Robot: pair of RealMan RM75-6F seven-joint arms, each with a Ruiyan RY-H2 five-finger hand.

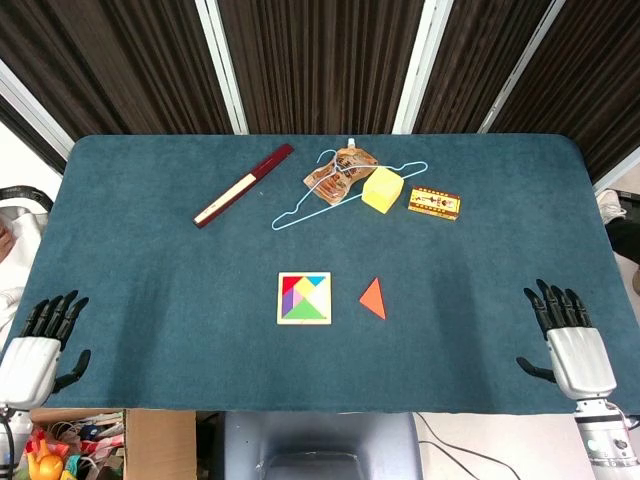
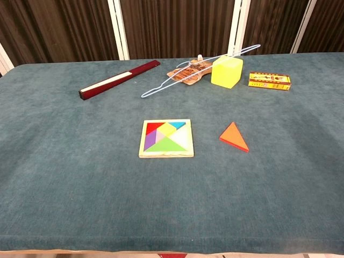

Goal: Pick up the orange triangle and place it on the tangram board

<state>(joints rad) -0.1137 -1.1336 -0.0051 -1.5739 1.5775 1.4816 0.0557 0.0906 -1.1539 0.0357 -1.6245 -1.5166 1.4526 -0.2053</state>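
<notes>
1. Right hand [image 1: 568, 338] is held over the table's near right edge, fingers spread and extended, holding nothing. Left hand [image 1: 42, 345] mirrors it at the near left edge, fingers likewise apart, empty. Neither shows in the chest view.

2. Orange triangle [image 1: 373, 298] lies flat on the table [image 1: 150, 250], near centre, just beside the tangram board [image 1: 304, 298] at the board's 3 o'clock. A strip of bare cloth separates them; not touching. Seen from the chest camera, the triangle [image 2: 234, 137] has one corner pointing to the near right.

3. The tangram board [image 2: 166, 138] sits flat, its frame filled with coloured pieces except for an empty triangular slot at the right; the triangle would fit into it.

4. Step in hand, as judged: none begun. Pick-up not yet started, both hands well apart from the triangle.

5. Next move, as judged: the right hand is the nearer one; the triangle sits at about its 10 o'clock. It calls for a reach inward, then a low pinch on a thin flat piece, which the cloth may make awkward to lift.

6. Outward, toward 12 o'clock: yellow block [image 1: 382, 190], blue wire hanger [image 1: 300, 214], a packaged item [image 1: 338, 175] under the hanger, a small printed box [image 1: 434, 203], a dark red long case [image 1: 243, 186]. All well apart from the reach path.
</notes>
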